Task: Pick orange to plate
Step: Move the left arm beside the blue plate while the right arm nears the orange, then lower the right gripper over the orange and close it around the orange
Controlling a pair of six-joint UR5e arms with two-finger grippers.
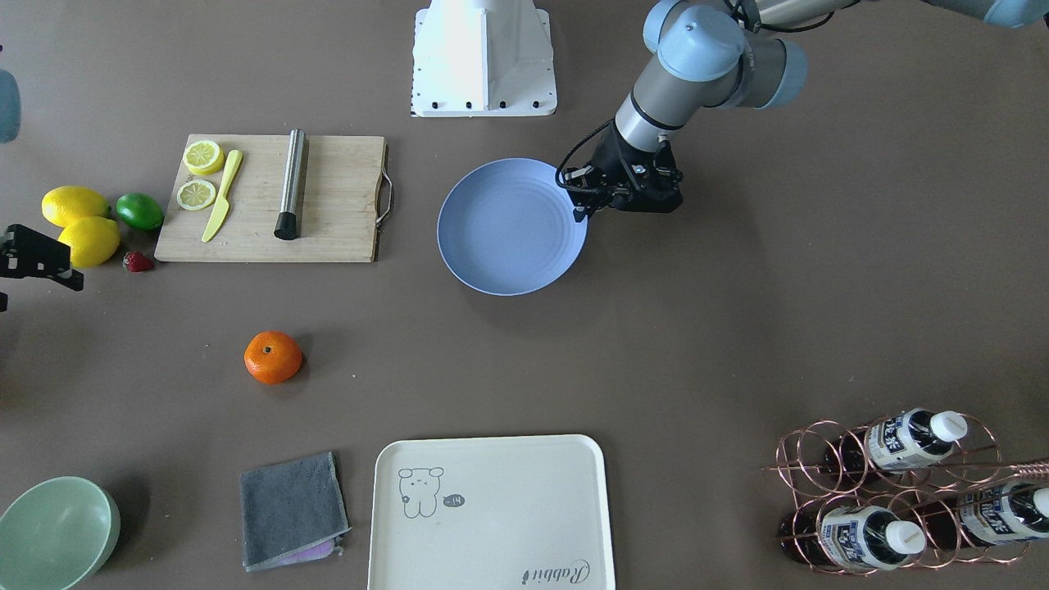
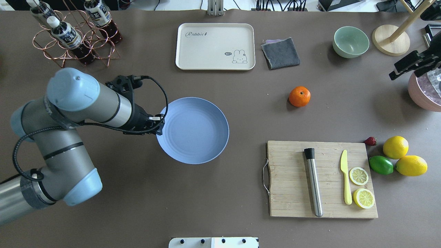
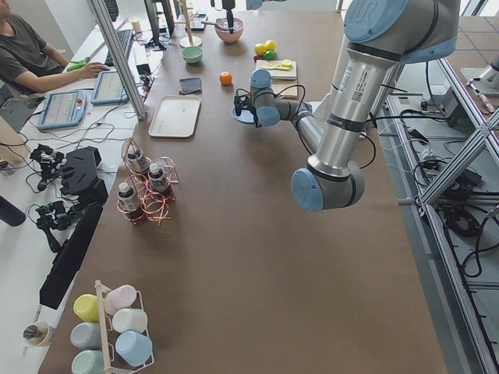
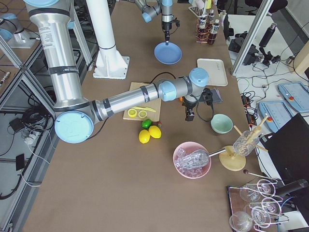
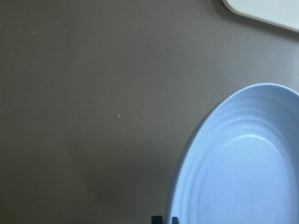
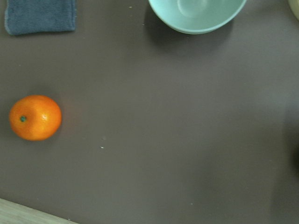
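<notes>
The orange (image 1: pixel 273 357) (image 2: pixel 299 96) lies alone on the brown table, between the grey cloth and the cutting board; the right wrist view shows the orange (image 6: pixel 35 117) at its left. The periwinkle plate (image 2: pixel 193 130) (image 1: pixel 512 225) is held empty above the table by my left gripper. My left gripper (image 2: pixel 160 125) (image 1: pixel 583 209) points down at the plate's rim on my left side; in the left wrist view its fingertips (image 5: pixel 157 219) stand almost together across the edge of the plate (image 5: pixel 243 163). My right gripper (image 2: pixel 393 70) (image 1: pixel 75 266) hangs open above the table, well to the right of the orange, holding nothing.
A wooden board (image 2: pixel 293 179) carries a steel rod, a yellow knife and lemon slices. Beside it lie two lemons (image 2: pixel 395 147), a lime (image 2: pixel 380 165) and a strawberry. At the far side are a cream tray (image 2: pixel 215 46), grey cloth (image 2: pixel 280 53), green bowl (image 2: pixel 350 41) and bottle rack (image 2: pixel 74 38).
</notes>
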